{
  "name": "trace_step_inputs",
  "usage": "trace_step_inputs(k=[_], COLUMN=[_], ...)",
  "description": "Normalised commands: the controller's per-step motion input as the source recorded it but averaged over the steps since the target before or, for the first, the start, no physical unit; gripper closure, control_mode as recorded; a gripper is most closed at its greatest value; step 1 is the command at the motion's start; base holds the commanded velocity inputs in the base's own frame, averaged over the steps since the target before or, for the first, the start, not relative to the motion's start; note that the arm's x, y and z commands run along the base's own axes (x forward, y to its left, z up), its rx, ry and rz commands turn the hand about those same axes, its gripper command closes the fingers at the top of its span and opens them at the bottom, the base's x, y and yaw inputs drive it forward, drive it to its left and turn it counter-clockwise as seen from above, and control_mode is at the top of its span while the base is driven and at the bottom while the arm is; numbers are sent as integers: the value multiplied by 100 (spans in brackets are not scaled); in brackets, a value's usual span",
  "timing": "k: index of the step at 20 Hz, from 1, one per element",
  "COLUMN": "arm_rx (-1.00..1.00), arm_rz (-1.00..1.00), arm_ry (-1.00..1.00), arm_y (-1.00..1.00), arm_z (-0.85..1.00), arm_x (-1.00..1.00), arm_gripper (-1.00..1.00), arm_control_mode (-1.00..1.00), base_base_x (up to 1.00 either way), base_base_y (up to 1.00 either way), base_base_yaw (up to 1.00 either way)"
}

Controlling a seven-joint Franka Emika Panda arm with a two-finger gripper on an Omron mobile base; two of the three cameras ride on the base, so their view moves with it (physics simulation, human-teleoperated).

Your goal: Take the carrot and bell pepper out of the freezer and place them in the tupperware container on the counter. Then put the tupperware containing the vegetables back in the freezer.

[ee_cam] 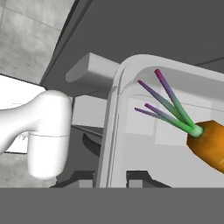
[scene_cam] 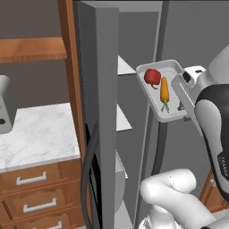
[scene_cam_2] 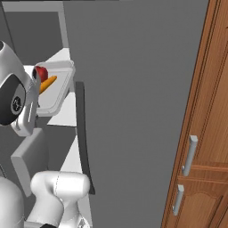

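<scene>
The tupperware container point(scene_cam: 154, 105), a shallow light-grey square tray with rounded corners, is lifted and held roughly level in front of the freezer's point(scene_cam: 106, 89) open interior, its open side up. Inside it lie the glossy dark-red bell pepper point(scene_cam: 152, 77) and, just beside it, the slim orange carrot point(scene_cam: 164, 91), its green end pointing down in the left base view. In the hand view the carrot's thin green and purple stalks fan out over the tray's smooth pale floor. The gripper point(scene_cam: 182, 106) is clenched on the container's rim at the edge nearest the arm. White shelves show inside the tall grey freezer, whose long dark handle point(scene_cam_2: 83, 133) runs down the door. To the left stretches the veined marble counter point(scene_cam: 40, 134) over brown wooden drawers point(scene_cam: 36, 197).
</scene>
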Motion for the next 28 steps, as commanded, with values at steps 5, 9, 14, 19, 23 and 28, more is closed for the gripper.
trace_step_inputs(k=[5, 9, 14, 19, 23, 28], arm_rx=[0, 0, 0, 0, 0, 0], arm_rz=[0, 0, 0, 6, 8, 4], arm_ry=[-3, -17, -7, 0, 0, 0], arm_y=[1, 11, 31, 30, 28, 22], arm_z=[2, 39, 24, 0, 0, 0], arm_x=[0, -6, 10, 48, 47, 64], arm_gripper=[100, 100, 100, 100, 100, 100], arm_control_mode=[-100, -100, -100, -100, -100, -100], base_base_x=[0, 0, 0, 0, 0, 0], base_base_y=[0, 0, 0, 0, 0, 0], base_base_yaw=[0, 0, 0, 0, 0, 0])
